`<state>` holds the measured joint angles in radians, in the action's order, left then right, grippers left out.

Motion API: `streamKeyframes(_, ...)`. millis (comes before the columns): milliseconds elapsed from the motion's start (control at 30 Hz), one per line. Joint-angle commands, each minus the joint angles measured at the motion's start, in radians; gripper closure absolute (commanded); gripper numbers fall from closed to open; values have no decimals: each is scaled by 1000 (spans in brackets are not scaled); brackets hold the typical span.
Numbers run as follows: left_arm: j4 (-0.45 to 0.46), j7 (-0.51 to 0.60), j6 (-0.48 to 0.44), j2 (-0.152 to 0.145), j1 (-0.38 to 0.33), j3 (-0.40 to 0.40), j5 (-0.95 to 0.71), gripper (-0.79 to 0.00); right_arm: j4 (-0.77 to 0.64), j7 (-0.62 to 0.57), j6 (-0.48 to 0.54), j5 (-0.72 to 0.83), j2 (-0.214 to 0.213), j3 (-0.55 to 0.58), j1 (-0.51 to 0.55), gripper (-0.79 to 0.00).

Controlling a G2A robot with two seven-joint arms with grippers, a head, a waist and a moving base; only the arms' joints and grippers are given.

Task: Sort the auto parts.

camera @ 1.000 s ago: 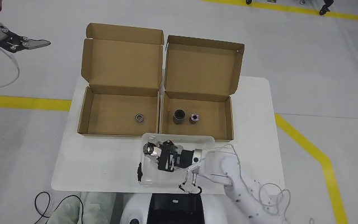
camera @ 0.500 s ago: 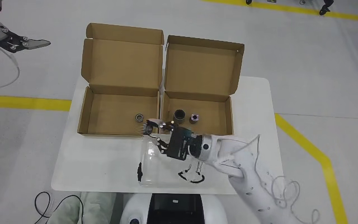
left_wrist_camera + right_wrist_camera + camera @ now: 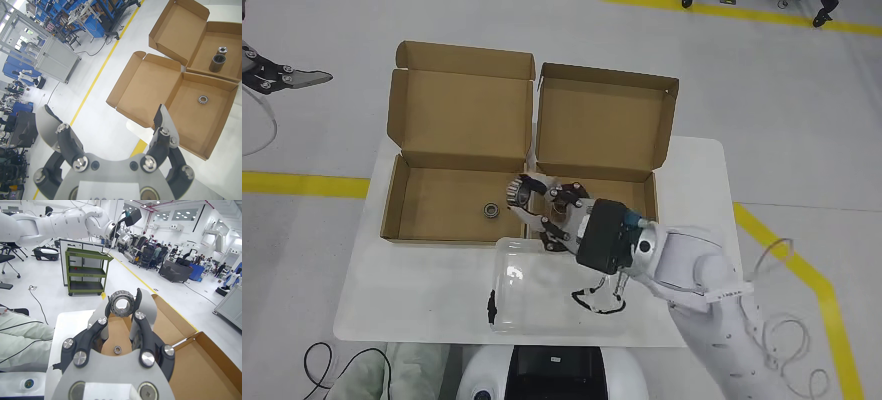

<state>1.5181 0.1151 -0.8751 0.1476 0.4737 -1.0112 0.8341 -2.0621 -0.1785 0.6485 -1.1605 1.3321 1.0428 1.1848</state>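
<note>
1. While the right arm stretches from the near right side of the white counter (image 3: 392, 290) toward two open boxes, the right gripper (image 3: 122, 301) hangs above the seam where the boxes meet. Its fingers are closed narrowly on a grey ribbed metal bearing ring (image 3: 122, 305), held in the air with its bore facing the wrist camera.
2. The left gripper (image 3: 103, 111) hangs off the counter's left side, above the floor, with its fingers spread wide and holding nothing.
3. The left brown cardboard box (image 3: 437, 205) has one small silver bearing (image 3: 490, 209) lying flat on its floor, below the held ring and a little to its left.
4. The right brown cardboard box (image 3: 627, 195) holds a dark upright metal sleeve (image 3: 217, 63) with a small silver bush (image 3: 222, 50) just beside it. From above, the right gripper covers part of them.
5. A clear plastic tray (image 3: 512, 290) sits on the counter just in front of the boxes, its right part under the right arm. A loop of black cord (image 3: 594, 300) hangs from the arm over that side.
</note>
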Motion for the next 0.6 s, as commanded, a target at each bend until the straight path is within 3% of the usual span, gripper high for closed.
streamKeyframes(0,0,0,0,0,0,0,0,-785,-4,-2,2,14,0,2,-13,0)
streamKeyframes(567,0,0,0,0,0,0,0,-785,-76,-66,-62,48,11,-33,-150,0)
